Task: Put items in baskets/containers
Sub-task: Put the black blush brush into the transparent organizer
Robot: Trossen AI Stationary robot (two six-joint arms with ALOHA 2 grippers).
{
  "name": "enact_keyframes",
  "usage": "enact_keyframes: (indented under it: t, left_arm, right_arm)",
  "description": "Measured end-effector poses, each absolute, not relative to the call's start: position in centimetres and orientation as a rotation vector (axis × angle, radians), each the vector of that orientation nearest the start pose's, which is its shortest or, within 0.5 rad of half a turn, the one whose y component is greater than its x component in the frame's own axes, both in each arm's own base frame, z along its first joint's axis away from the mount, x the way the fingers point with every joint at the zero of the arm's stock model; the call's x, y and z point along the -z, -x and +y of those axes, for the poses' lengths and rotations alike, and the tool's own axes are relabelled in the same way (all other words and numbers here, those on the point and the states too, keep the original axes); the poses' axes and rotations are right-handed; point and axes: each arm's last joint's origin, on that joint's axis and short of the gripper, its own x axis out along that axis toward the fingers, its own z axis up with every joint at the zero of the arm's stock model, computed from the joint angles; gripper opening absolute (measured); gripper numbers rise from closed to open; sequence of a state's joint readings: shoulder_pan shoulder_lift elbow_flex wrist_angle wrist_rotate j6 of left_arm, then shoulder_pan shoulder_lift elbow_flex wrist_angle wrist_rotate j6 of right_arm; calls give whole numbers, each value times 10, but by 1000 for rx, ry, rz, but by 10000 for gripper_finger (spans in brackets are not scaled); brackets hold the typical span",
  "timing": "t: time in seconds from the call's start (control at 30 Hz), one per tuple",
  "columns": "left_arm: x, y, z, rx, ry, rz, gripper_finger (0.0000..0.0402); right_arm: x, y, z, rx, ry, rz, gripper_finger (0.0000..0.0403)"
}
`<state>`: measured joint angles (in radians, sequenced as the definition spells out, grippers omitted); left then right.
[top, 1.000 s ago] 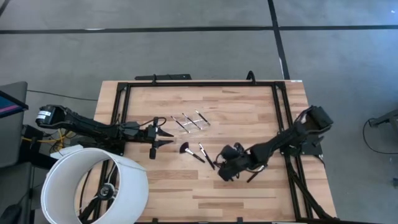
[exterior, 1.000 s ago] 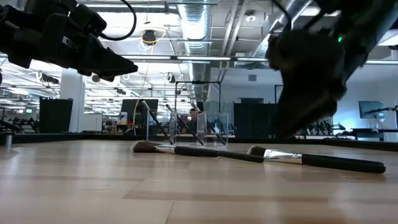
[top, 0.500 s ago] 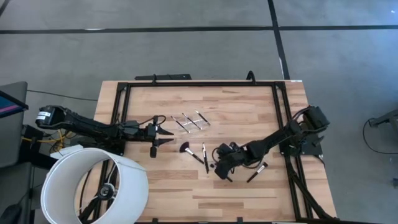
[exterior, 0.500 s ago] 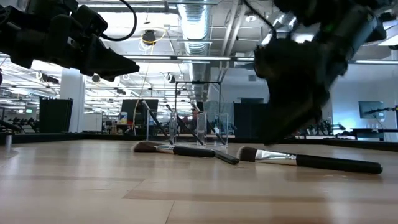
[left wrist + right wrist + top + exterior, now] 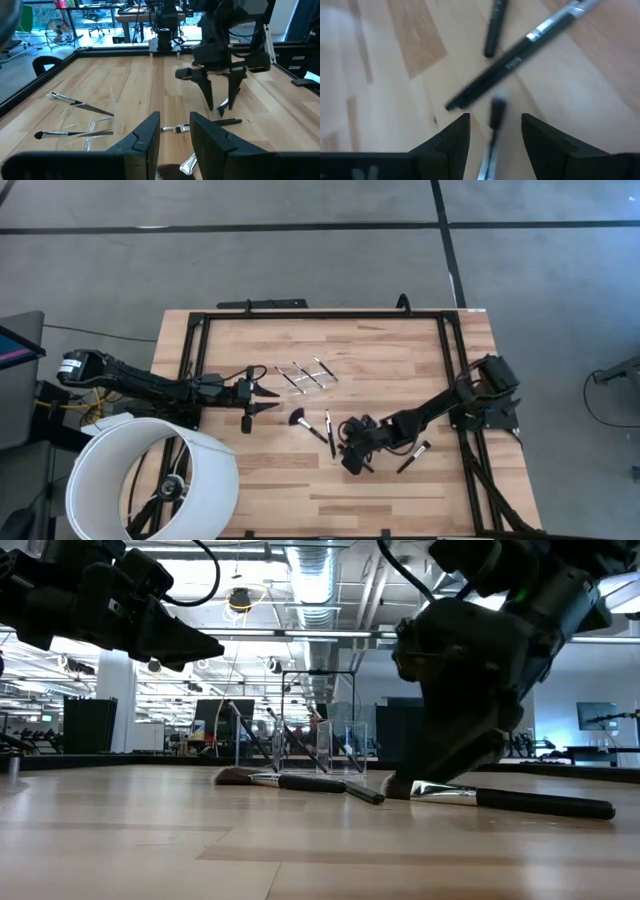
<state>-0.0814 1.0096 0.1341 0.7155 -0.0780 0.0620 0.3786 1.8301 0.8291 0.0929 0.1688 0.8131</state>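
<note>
My overhead camera looks straight down on the pale wooden surface (image 5: pixel 380 360); my low one sights level across it. Both share the black-handled brushes (image 5: pixel 327 422), as the close wrist cameras do.

the right gripper (image 5: pixel 455 755) hides part of a brush (image 5: pixel 505 799) in the low view. brushes (image 5: pixel 512 62) blur in the right wrist view. the clear tray (image 5: pixel 305 375) is barely discernible from above.

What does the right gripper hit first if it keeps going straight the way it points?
Probably a black-handled brush lying on the table: the right gripper, open and pointing down at the wood, has that brush's bristle end between its fingers. Depth is unclear, so contact may come sooner.
</note>
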Motion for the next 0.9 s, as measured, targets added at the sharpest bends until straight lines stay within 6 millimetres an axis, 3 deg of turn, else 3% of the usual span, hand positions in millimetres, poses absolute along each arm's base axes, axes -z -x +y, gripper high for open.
enact_keyframes:
  t: [0.27,0.67,0.9]
  left_arm:
    - [-162,-177,-12,8,-75,159,104]
    - [-162,-177,-12,9,-81,159,104]
    - [-162,-177,-12,9,-82,159,104]
  right_arm:
    - [-94,-313,119,169,-468,888,155]
    - [-92,-311,116,153,-418,923,15]
    - [-122,-322,92,172,-350,871,11]
